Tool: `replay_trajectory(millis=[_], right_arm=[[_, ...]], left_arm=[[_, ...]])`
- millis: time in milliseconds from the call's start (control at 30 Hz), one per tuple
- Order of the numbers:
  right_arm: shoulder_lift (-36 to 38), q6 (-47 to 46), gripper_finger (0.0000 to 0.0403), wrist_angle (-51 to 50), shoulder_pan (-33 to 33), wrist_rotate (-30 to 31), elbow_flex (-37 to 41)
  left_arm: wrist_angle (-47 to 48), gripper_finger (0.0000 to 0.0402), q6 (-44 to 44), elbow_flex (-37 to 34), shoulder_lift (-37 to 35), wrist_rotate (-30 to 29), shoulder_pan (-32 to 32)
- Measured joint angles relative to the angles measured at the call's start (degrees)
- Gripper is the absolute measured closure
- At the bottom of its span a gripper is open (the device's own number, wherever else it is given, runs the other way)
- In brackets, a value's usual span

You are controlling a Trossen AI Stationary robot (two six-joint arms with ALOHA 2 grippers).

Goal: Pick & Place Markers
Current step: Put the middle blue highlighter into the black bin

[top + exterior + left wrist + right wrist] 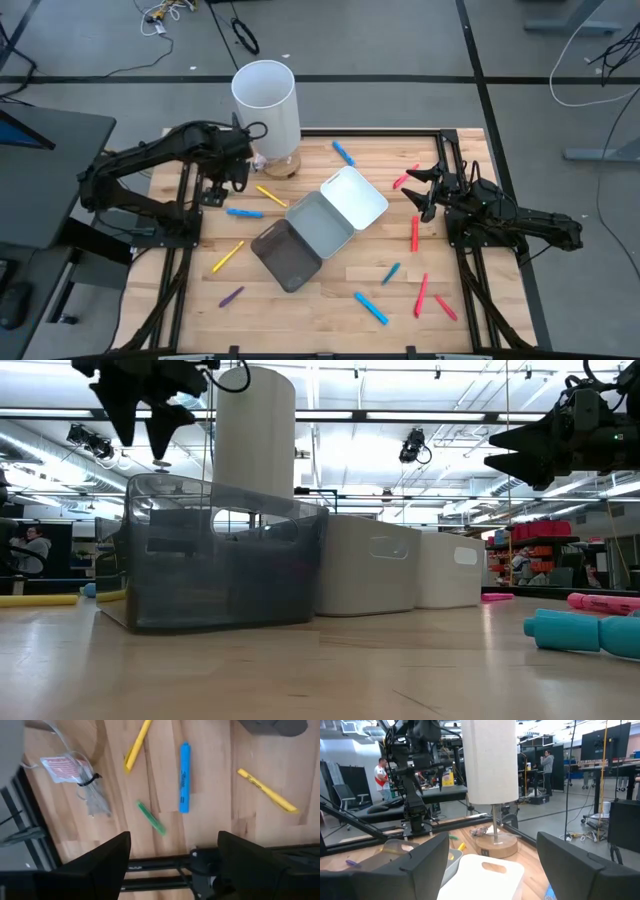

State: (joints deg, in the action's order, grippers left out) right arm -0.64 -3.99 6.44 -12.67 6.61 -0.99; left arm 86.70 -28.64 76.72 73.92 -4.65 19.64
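Observation:
Markers lie flat and scattered on the wooden table: a blue one, two yellow ones and a purple at the left, reds and blues at the right. My left gripper hangs open above the table's left side, fingers pointing down. Its wrist view shows the blue marker, a green one and two yellow ones below it. My right gripper is open and empty at the table's right side, level, pointing left.
Three trays stand in a row mid-table: white, grey and dark. A tall white cylinder on a wooden base stands at the far left, with a small plastic bag beside it. Black frame rails run along both table sides.

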Motion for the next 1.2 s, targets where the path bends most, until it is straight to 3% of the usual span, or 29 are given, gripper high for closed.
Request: replay_trajectory(millis=[667,1200], right_arm=[[0.0,0.0,0.0101,0.0,0.0,0.0,0.0],[0.0,0.0,0.0101,-0.1,0.0,0.0,0.0]], left_arm=[[-13.3,0.0097,8.3,-16.6,-2.9,3.1,-4.2],[-23.3,0.0097,7.0,-26.5,-3.2,3.3,-4.5]])
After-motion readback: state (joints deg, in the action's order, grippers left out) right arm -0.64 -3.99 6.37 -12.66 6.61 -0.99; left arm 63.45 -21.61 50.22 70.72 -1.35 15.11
